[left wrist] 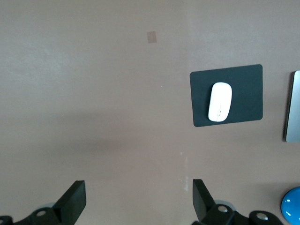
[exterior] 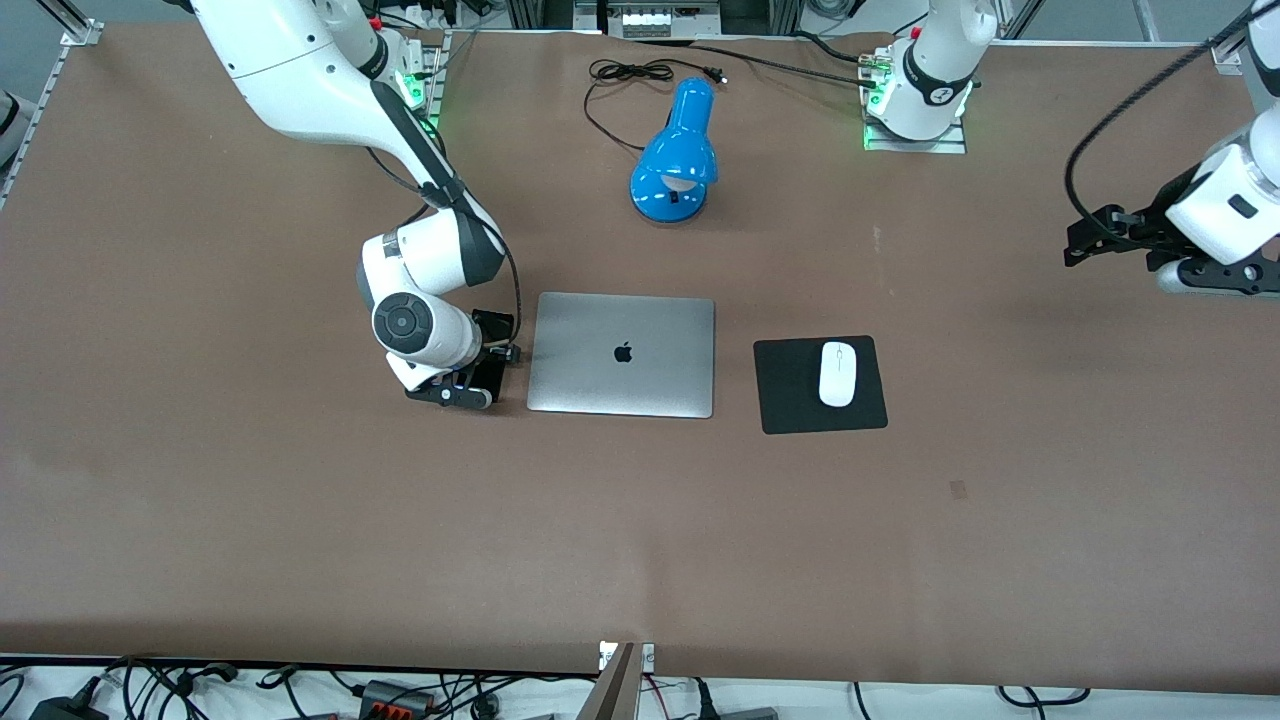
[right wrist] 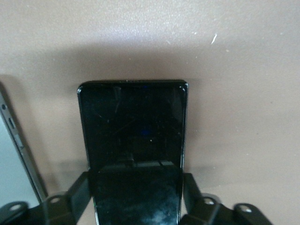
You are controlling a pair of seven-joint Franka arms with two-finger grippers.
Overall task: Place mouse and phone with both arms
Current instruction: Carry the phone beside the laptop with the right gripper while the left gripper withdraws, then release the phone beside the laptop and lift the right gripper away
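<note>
The white mouse (exterior: 837,373) lies on a square black mouse pad (exterior: 790,390); both also show in the left wrist view, the mouse (left wrist: 220,101) on the pad (left wrist: 246,93). My right gripper (exterior: 460,392) is low at the table beside the closed laptop, on the side toward the right arm's end. It is opening around the black phone (exterior: 494,378). In the right wrist view the fingers (right wrist: 78,193) are letting go of the phone's long edges. My left gripper (exterior: 1085,240) is open and empty, up over the left arm's end of the table; its fingers (left wrist: 75,199) stand wide apart.
A closed silver laptop (exterior: 622,355) lies between the phone and the mouse pad. A blue desk lamp (exterior: 677,150) with a black cable (exterior: 620,75) stands farther from the front camera, near the arms' bases. A small tape patch (exterior: 958,488) marks the brown table.
</note>
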